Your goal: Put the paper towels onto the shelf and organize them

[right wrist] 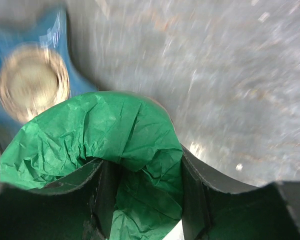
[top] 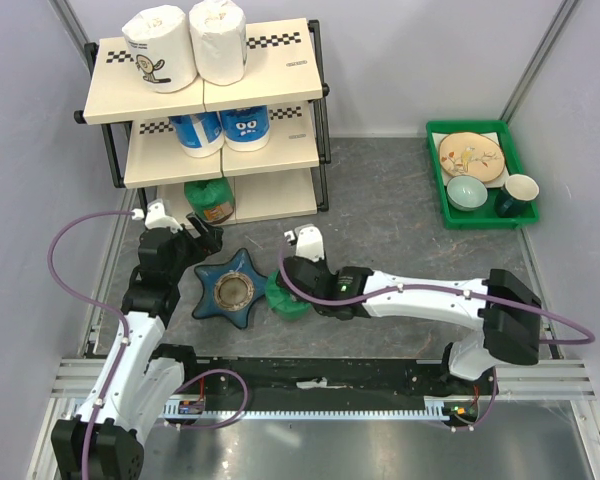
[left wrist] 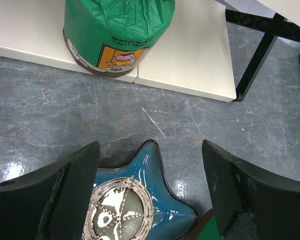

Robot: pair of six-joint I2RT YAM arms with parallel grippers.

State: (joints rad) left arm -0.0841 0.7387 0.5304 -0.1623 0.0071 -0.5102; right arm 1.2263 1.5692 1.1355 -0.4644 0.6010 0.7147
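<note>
Top view: cream three-tier shelf loaded with two white wrapped rolls (top), two blue rolls (middle), one green roll (bottom); green tray of dishes to its right. Left wrist: left gripper spread, empty, before the shelf. Right wrist: right gripper clamped on second green roll, off the shelf.

Even bright light, rt wrist view motion-blurred
</note>
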